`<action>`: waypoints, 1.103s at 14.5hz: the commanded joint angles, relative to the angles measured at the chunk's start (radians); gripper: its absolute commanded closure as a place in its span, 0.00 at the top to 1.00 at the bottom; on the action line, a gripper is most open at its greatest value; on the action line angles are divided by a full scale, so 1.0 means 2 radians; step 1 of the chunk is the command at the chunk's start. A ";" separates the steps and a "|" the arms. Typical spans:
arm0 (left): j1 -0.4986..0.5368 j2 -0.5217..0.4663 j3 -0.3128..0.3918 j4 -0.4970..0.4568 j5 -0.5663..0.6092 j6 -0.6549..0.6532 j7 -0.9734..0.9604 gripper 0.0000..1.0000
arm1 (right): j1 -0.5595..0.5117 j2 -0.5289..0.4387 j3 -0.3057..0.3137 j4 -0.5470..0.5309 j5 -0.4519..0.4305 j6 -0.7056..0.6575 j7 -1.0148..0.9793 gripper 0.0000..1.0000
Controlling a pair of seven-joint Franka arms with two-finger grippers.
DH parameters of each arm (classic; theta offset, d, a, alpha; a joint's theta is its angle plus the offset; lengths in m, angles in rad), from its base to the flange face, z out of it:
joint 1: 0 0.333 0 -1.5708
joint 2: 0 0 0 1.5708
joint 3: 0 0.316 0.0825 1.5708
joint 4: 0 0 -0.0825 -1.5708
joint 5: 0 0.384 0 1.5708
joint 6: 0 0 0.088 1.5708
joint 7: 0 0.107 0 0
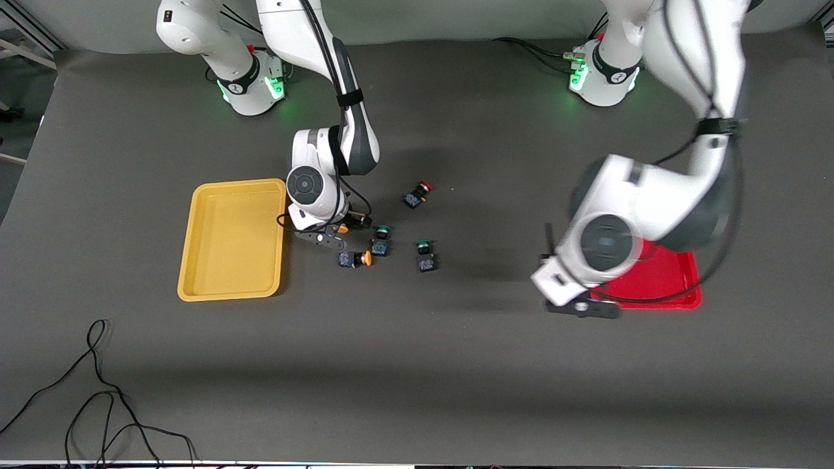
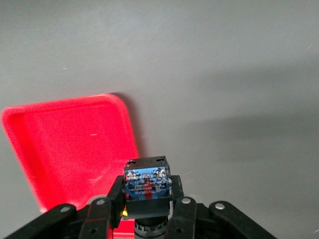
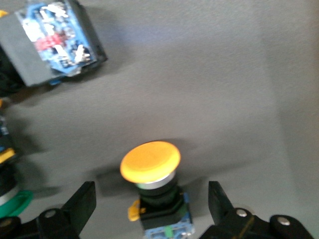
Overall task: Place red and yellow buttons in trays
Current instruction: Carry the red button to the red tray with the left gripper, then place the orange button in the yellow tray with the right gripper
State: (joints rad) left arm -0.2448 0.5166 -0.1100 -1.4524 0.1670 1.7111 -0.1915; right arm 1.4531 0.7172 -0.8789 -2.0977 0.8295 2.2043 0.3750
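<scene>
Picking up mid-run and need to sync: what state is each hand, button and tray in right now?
Left hand: shut on held button, over table beside red tray.
Held button: gripped, cap hidden.
Right hand: open, straddling yellow button lying on its side.
Second yellow button: lying loose.
Red button: lying loose.
Green buttons: loose on table.
Yellow tray: empty.
Red tray: empty where visible.

In the front view the red tray (image 1: 671,280) is largely covered by the left arm, the button (image 2: 147,180) clamped in the left hand (image 2: 148,199) has its cap hidden, and the yellow button (image 3: 149,162) between the right hand's fingers (image 3: 82,201) is cut off.
</scene>
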 commanded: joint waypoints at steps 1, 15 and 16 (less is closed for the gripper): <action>0.043 -0.036 -0.004 -0.101 0.001 0.049 0.081 0.00 | 0.000 -0.017 0.002 -0.011 -0.015 0.010 -0.010 0.65; 0.087 -0.074 0.030 -0.308 -0.028 0.277 0.120 1.00 | -0.183 -0.131 0.003 0.049 -0.174 -0.074 -0.070 0.00; 0.082 -0.089 0.030 -0.298 -0.040 0.250 0.117 1.00 | -0.211 -0.141 0.007 0.049 -0.195 -0.077 -0.101 0.00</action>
State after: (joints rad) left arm -0.0603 0.4255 -0.0567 -2.0435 0.1281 2.2981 0.0444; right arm 1.1312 0.5116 -0.8880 -1.9946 0.5265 2.0758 0.2584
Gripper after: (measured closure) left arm 0.242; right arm 0.674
